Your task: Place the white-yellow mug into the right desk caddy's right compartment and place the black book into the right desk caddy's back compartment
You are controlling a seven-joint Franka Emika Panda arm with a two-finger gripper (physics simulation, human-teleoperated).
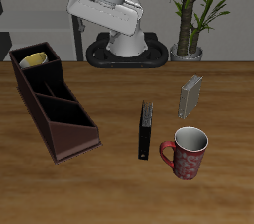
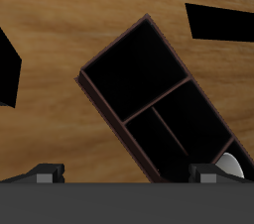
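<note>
While no writing reads anywhere | gripper (image 2: 127, 173) hangs above right desk caddy (image 1: 55, 104) | white-yellow mug (image 1: 34, 59) inside | jaws spread, empty

Arm (image 1: 117, 2): white, jointed, rising from a dark round base (image 1: 127, 54) at the table's back; upper links folded high above the base, the broad white wrist housing tilted across the front of the column.

Gripper (image 2: 129, 173): raised, nothing between the jaws. In the wrist view, two dark fingertips (image 2: 45, 172) show just past the grey edge of the gripper body, set wide apart with clear space between them. Jaws spread. In the exterior view the fingers cannot be made out against the wrist housing.
</note>
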